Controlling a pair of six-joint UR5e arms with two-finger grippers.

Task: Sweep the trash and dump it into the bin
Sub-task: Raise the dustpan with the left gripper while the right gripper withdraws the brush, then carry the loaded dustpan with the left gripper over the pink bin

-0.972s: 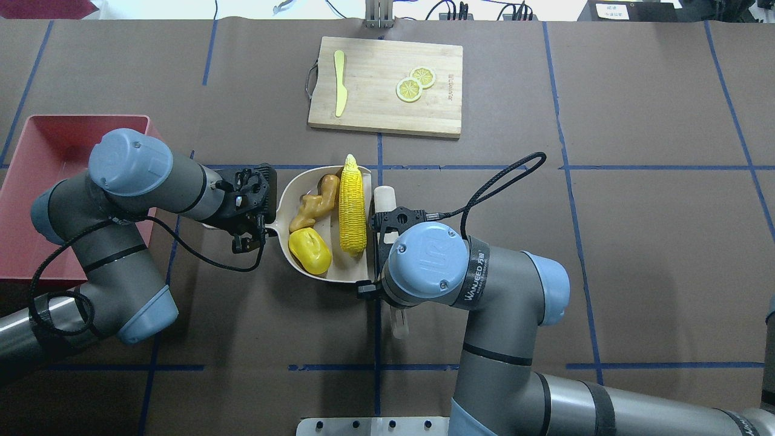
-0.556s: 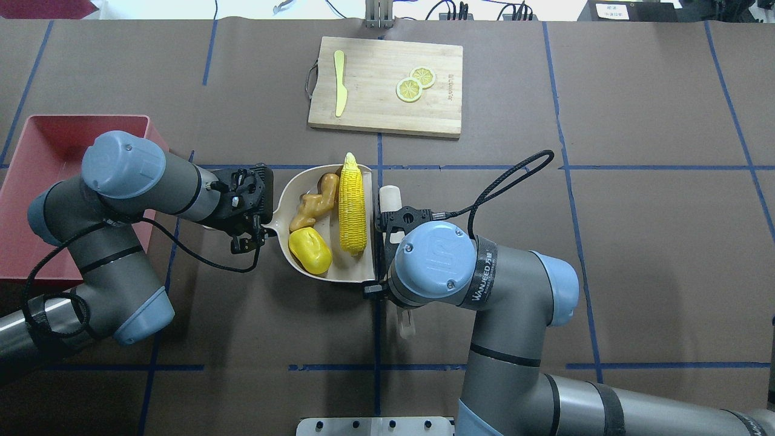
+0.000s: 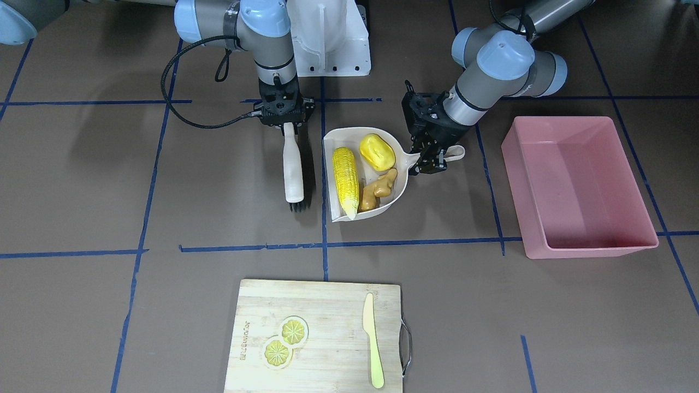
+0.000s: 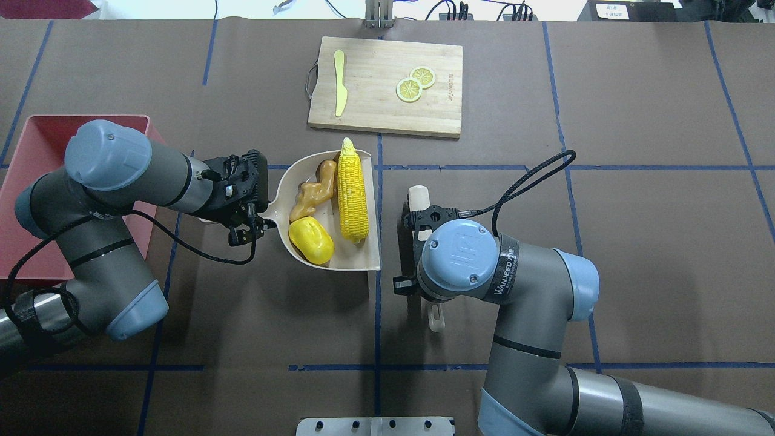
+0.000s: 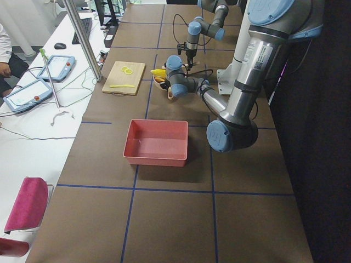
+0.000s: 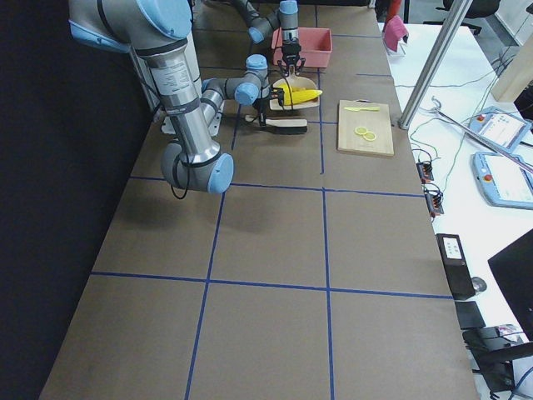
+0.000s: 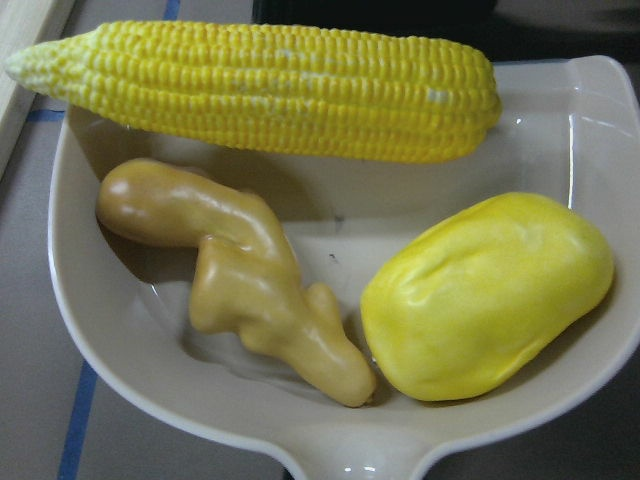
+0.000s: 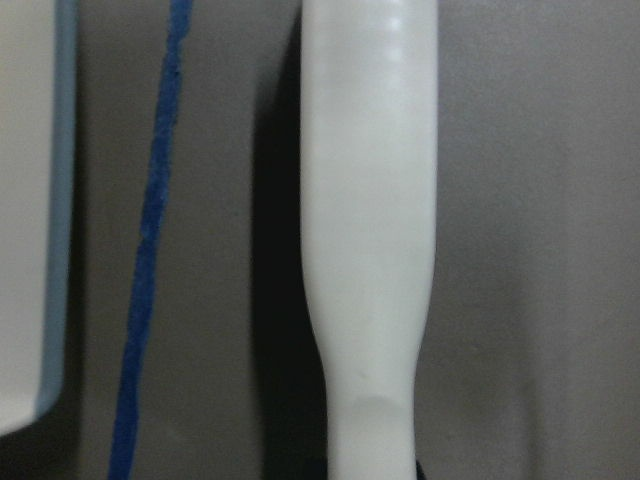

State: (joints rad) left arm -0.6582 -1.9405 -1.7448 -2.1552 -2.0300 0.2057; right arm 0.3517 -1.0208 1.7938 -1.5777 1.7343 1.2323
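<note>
A beige dustpan (image 4: 357, 263) holds the trash: a corn cob (image 4: 353, 197), a yellow potato-like lump (image 4: 311, 240) and a tan ginger root (image 4: 312, 197). The left wrist view shows the corn (image 7: 280, 90), the ginger (image 7: 240, 290) and the lump (image 7: 485, 295) lying in the pan (image 7: 150, 380). My left gripper (image 4: 261, 221) is shut on the dustpan's handle. The pink bin (image 3: 573, 180) stands empty to its left, partly under my left arm in the overhead view. My right gripper (image 3: 288, 125) is shut on a white brush (image 3: 293, 169), apart from the pan's mouth.
A wooden cutting board (image 4: 387, 115) lies at the far middle with a pale yellow-green knife (image 4: 340, 91) and two lemon slices (image 4: 415, 85). Blue tape lines cross the brown table. My right arm's black cable (image 4: 527, 181) loops over the table to the right of the brush.
My right gripper has carried the brush to the right, away from the dustpan's mouth. The dustpan in my left gripper has risen a little.
</note>
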